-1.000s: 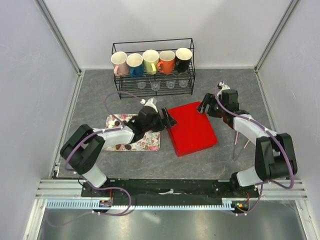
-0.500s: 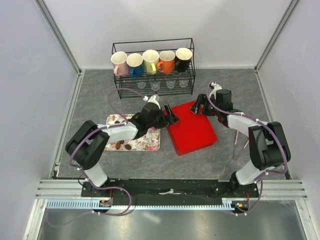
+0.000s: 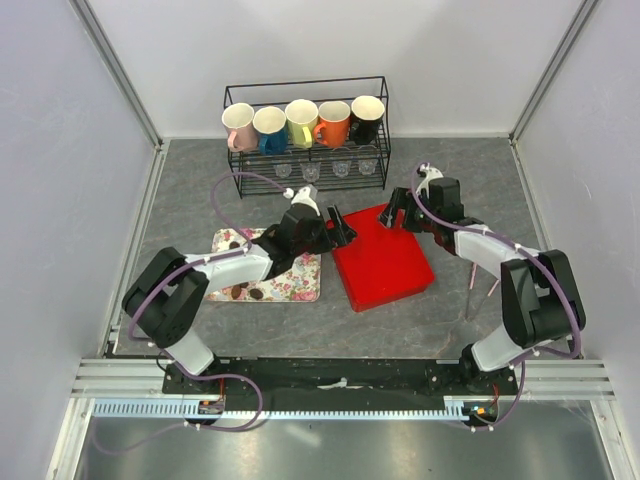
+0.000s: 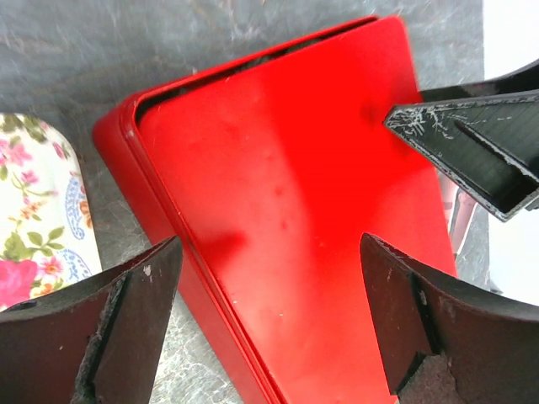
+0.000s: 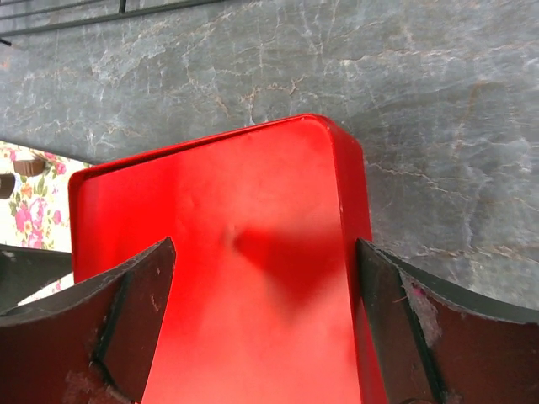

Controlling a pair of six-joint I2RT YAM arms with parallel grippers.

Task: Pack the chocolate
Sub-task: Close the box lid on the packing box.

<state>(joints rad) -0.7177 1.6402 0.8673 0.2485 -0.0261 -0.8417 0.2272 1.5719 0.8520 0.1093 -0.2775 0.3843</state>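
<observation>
1. Your left gripper point(image 4: 269, 252) is spread wide across one far corner of the flat red rectangular tin point(image 3: 385, 265) and grips nothing. Your right gripper point(image 5: 265, 248) straddles the other far corner, equally wide and empty.
2. That paired stance looks like a set-up for lifting the closed lid, one arm per corner so it rises level.
3. The small dark brown chocolates point(image 3: 257, 294) lie on the flowered rectangular tray point(image 3: 300, 290), just left of the tin on the grey stone-patterned table point(image 3: 450, 180). With the lid shut, you cannot see whether any are inside.
4. Counts: one tin and one tray. About four chocolates show from above, but the left arm hides part of the tray.
5. The black wire rack point(image 3: 305, 152) at the back holds five coloured mugs point(image 3: 302, 120) above four small clear glasses point(image 3: 311, 172).
</observation>
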